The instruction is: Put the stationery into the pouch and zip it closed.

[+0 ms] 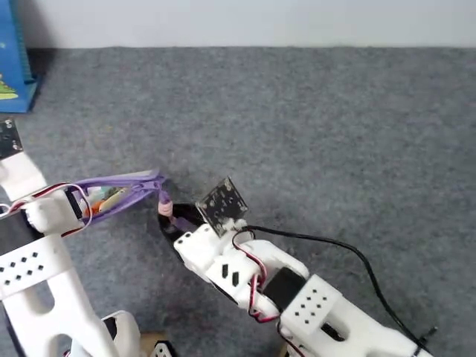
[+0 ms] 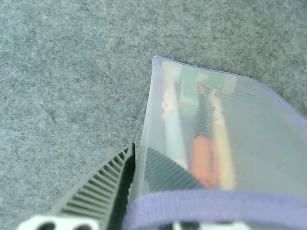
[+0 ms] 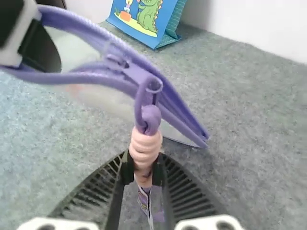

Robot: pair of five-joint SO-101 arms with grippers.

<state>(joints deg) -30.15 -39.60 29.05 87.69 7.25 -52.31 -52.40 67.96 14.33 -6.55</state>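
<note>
Right gripper [image 3: 143,165]: jaws were clamped on the pink charm [image 3: 144,146] hanging from the purple zip pull [image 3: 146,112]. The pull stood taut between the charm and the top edge of the pouch [image 3: 96,79].

Left gripper [image 2: 135,179]: jaws were closed on the pouch's end by its purple band. One finger lay outside the mesh wall, and the other showed dark through it.

Pouch: held off the grey mat [image 1: 335,134] between the two grippers and stretched along its length. In the high view the left arm had one end. The pull and the right gripper were at the other end, nearer the middle of the table.

Stationery [image 2: 206,153]: several pens or pencils, orange, yellow and pale, lay inside the pouch and were visible through the mesh. No loose item was seen on the mat.

Judgement: the loading step looked done and the zipping step was in hand. I could not tell from these views how much of the zip was closed. What was left was to draw the slider to the end of its run and let go.

Elsewhere: a blue gift bag [image 3: 144,19] stood by the wall, well apart from the pouch.
</note>
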